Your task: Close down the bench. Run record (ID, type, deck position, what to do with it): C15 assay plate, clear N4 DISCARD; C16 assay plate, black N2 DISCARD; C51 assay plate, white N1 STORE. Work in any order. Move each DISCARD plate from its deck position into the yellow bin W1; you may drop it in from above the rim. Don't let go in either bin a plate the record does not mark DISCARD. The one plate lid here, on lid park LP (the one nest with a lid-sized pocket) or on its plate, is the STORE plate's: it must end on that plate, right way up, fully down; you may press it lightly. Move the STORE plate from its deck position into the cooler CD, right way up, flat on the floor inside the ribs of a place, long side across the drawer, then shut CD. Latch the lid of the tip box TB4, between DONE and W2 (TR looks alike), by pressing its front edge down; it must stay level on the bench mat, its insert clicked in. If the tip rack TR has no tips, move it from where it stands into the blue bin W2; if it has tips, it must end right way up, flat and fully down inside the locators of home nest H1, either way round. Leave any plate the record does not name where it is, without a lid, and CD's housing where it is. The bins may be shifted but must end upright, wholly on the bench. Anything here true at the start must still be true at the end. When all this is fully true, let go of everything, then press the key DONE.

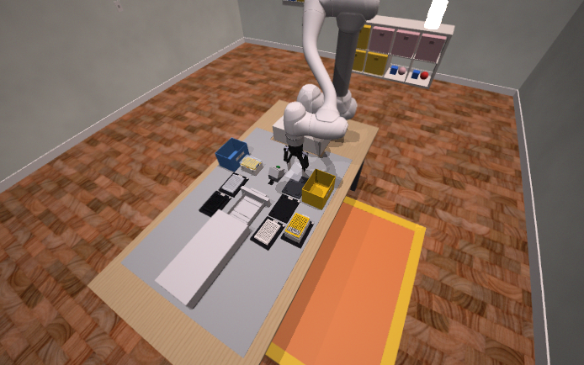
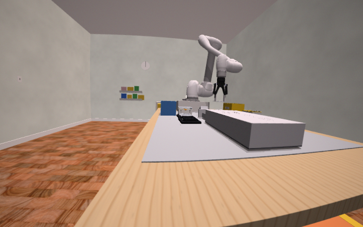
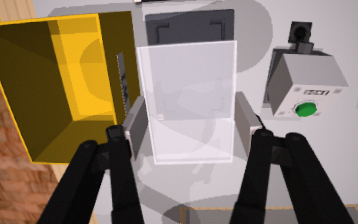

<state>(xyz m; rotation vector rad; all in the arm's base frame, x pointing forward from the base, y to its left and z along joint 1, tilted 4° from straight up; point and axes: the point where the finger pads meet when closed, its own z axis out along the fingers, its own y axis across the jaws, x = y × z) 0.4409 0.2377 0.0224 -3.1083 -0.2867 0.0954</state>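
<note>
- The jaws pinch the clear assay plate [image 3: 188, 95] by its long sides, holding it level above the counter [image 1: 258, 281].
- Below the plate, just ahead of the jaws, lies an empty dark nest [image 3: 188, 25].
- Beside the jaws on one side stands the yellow bin [image 3: 56, 85], apart from the plate.
- On the opposite side sits the grey box with the green key [image 3: 307, 108].

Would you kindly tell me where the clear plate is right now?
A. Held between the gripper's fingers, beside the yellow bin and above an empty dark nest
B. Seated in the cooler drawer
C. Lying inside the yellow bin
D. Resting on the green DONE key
A: in the wrist view the clear plate sits clamped between the gripper pads, right of the yellow bin and over the dark nest.
</note>
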